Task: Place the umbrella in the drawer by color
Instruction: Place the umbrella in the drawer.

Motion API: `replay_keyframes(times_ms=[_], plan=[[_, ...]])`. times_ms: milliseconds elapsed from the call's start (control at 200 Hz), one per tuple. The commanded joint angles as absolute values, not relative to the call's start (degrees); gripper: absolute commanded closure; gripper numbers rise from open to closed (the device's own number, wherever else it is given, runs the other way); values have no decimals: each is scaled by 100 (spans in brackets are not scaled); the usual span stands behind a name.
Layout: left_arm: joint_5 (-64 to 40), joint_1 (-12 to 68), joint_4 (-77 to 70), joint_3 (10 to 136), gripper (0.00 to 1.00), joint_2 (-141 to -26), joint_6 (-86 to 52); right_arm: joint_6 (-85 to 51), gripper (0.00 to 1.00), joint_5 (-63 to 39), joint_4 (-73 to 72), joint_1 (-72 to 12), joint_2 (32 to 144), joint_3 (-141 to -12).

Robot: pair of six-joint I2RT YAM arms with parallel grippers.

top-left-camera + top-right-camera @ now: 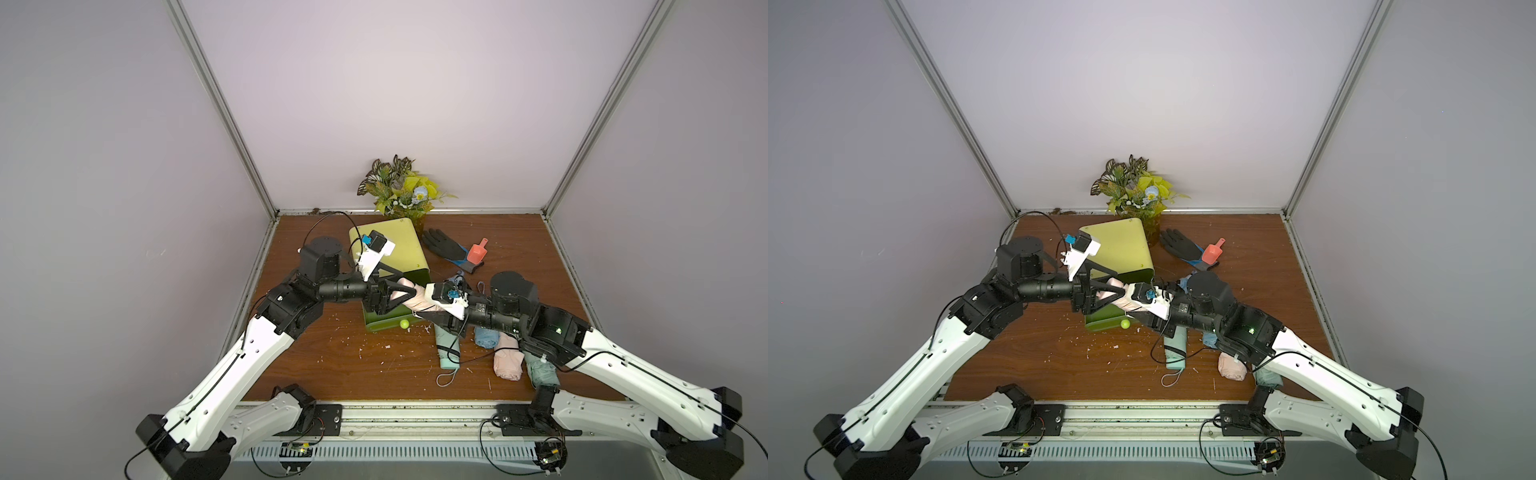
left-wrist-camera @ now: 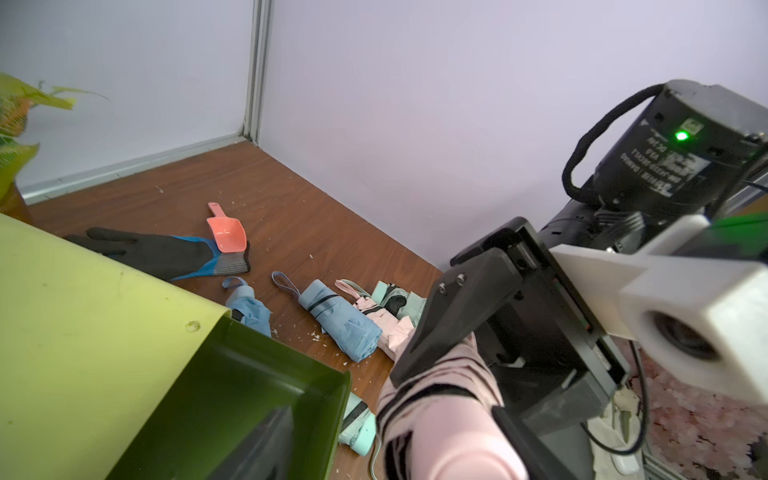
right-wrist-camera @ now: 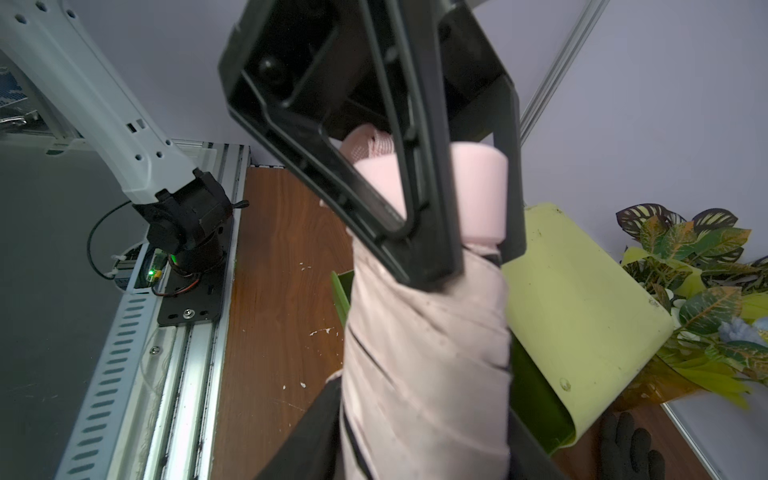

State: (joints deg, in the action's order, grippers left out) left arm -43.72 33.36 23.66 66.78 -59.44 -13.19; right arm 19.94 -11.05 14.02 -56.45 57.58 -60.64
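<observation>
- Over open green drawer (image 1: 382, 323), mid-counter: pink umbrella (image 1: 417, 303) held clear of the surface, spanning btwn the two tools.
- R tool (image 3: 419, 440): clamped on the umbrella's fabric body, fingers pressed to both sides.
- L tool (image 1: 403, 297): part-open, straddling the handle end. One finger is against the handle; L wrist view shows a gap on the other side, so no firm grip seen.
- Drawer sticks out from yellow-green cabinet (image 1: 395, 249), w/ round green knob (image 1: 404, 323) on its front.
- Counter (image 1: 332, 365) near R arm: mint umbrella (image 1: 446, 351), blue umbrella (image 1: 485, 337), 2nd pink umbrella (image 1: 508, 362), all lying flat, close together.
- Far side: black glove (image 1: 442, 245) w/ coral scoop (image 1: 478, 250) on its cuff; plant (image 1: 399, 187) at back wall.
</observation>
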Motion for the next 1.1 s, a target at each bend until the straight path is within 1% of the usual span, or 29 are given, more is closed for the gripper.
replay_keyframes(times_ms=[0, 95, 180, 240, 275, 355, 400, 435, 510, 610, 731, 806, 866, 986, 1036, 1096], plan=[[-4565, 3496, 2443, 6640, 26, -5989, -1252, 2182, 49, -1253, 883, -5643, 5795, -6441], [-4596, 3528, 2442, 6636, 30, -6003, -1269, 2276, 49, -1209, 863, -5643, 5868, -6492], [-4451, 3533, 2443, 6652, 42, -5995, -1293, 2338, 49, -1178, 886, -5645, 5931, -6560], [-4229, 3533, 2443, 6683, 47, -5953, -1343, 2353, 49, -1143, 889, -5651, 5959, -6583], [-4132, 3531, 2443, 6717, 53, -5934, -1357, 2355, 49, -1123, 889, -5651, 5963, -6578], [-4060, 3534, 2439, 6805, 71, -5915, -1407, 2355, 47, -1096, 851, -5649, 5942, -6520], [-4059, 3533, 2431, 6852, 82, -5923, -1456, 2360, 45, -1077, 831, -5651, 5921, -6480], [-4050, 3533, 2419, 6880, 87, -5928, -1496, 2356, 44, -1043, 799, -5651, 5899, -6448], [-3939, 3533, 2373, 6938, 91, -5933, -1570, 2364, 38, -961, 752, -5648, 5843, -6391], [-3698, 3534, 2330, 7025, 100, -5911, -1614, 2323, 27, -762, 665, -5646, 5730, -6313], [-3033, 3533, 2332, 7144, 100, -5816, -1633, 2220, 15, -409, 471, -5649, 5464, -6092], [-2378, 3535, 2232, 7165, 100, -5704, -1693, 2116, 8, -89, 261, -5645, 5233, -5873], [-1906, 3535, 2110, 7151, 100, -5608, -1762, 1983, 6, 307, 117, -5648, 5073, -5731], [-1184, 3533, 1908, 6955, 100, -5500, -1890, 1561, 6, 1027, -44, -5646, 4807, -5554], [-1140, 3533, 1900, 6841, 100, -5555, -1956, 1376, 6, 1243, -87, -5642, 4705, -5482], [-1373, 3533, 1853, 6711, 100, -5655, -2065, 1146, 6, 1452, -93, -5647, 4604, -5408]])
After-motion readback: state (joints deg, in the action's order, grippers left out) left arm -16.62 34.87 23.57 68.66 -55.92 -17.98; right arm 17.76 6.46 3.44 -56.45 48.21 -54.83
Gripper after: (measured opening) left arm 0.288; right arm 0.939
